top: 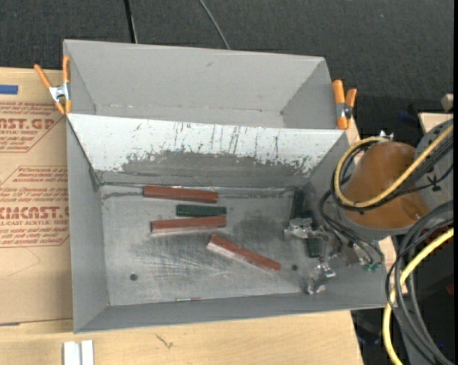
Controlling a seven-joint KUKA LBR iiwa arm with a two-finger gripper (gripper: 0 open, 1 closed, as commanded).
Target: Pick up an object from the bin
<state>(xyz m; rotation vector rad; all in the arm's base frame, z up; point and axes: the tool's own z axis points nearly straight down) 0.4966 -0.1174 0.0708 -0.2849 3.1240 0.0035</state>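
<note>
My gripper (pixel 308 255) is low at the right side of the bin floor, near the right wall. Its two metal fingertips (pixel 297 229) stand apart, so it is open, and I see a dark green block between them. Next closest to it is a red-brown flat bar (pixel 243 252), lying slanted just to its left with its right end a short way from the fingers. Further left a second red-brown bar (pixel 188 224) lies level. A short dark green bar (pixel 201 211) rests right above that one.
A third red-brown bar (pixel 180 194) lies along the foot of the back wall. A dark narrow shape (pixel 297 202) stands by the back right corner, just above the gripper. The arm with its orange cover and cables hangs over the bin's right rim.
</note>
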